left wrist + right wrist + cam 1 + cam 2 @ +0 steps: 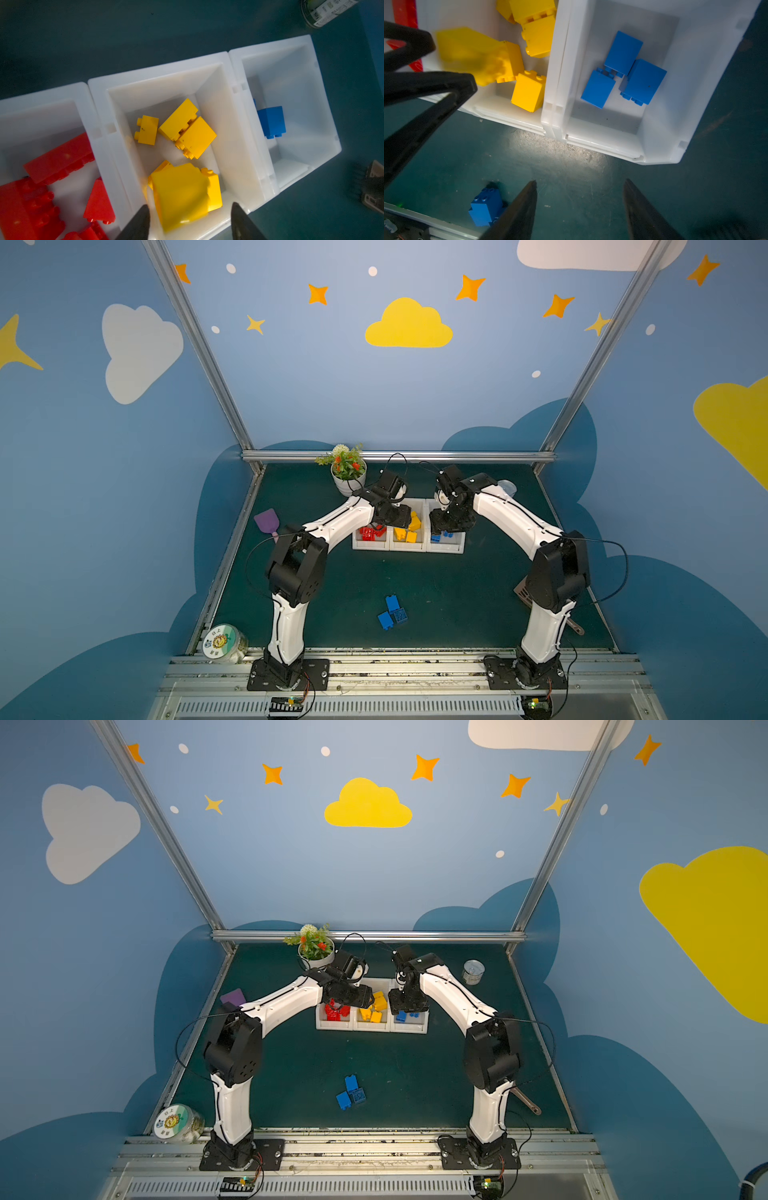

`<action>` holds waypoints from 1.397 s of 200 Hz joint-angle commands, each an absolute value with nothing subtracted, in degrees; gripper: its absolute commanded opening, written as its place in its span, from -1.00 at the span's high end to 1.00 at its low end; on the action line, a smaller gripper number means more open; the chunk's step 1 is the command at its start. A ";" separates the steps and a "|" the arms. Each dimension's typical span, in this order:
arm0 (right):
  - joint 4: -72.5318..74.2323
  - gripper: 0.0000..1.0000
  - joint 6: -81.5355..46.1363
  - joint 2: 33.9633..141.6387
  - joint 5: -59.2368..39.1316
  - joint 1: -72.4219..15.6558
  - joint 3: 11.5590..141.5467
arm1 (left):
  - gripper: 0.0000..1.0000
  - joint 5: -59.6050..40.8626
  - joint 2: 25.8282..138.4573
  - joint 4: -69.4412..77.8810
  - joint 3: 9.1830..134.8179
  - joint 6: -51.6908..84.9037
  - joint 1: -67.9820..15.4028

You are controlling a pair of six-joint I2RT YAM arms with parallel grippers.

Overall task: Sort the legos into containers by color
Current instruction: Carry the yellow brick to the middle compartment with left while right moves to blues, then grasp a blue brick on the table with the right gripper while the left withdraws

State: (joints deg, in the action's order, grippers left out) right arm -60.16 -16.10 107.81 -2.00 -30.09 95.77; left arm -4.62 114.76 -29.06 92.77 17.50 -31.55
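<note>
Three joined white containers point(407, 548) stand mid-table. Red legos point(41, 187) lie in one end bin, yellow legos point(187, 128) in the middle bin, and three blue legos point(623, 68) in the other end bin. My left gripper point(190, 209) hangs open over the middle bin. A blurred yellow lego point(180, 195) falls loose just beyond its fingertips, touching neither. My right gripper point(580, 182) is open and empty over the mat by the blue bin. Three blue legos point(392, 612) lie together on the mat near the front; a blue lego point(485, 205) shows in the right wrist view.
A white flower pot point(316, 952) stands behind the bins on the left, a metal can point(473, 971) at the back right. A purple spatula point(268, 522) lies at the left edge, a jar point(224, 643) at the front left corner, a brown tool point(525, 1100) by the right arm.
</note>
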 commanded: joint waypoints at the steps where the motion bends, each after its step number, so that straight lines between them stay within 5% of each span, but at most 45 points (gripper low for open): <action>1: -59.95 -0.33 -16.52 105.00 -2.05 -29.80 94.94 | -0.42 -5.15 114.55 -28.85 93.83 16.93 -31.29; 130: -59.30 -0.34 -15.24 102.15 -5.25 -32.30 91.39 | -0.47 -1.18 104.12 -26.85 86.06 19.02 -28.59; 279: -61.91 -0.33 -19.02 110.43 -8.02 -55.43 93.67 | -0.49 3.60 78.29 -25.40 60.01 21.59 -9.61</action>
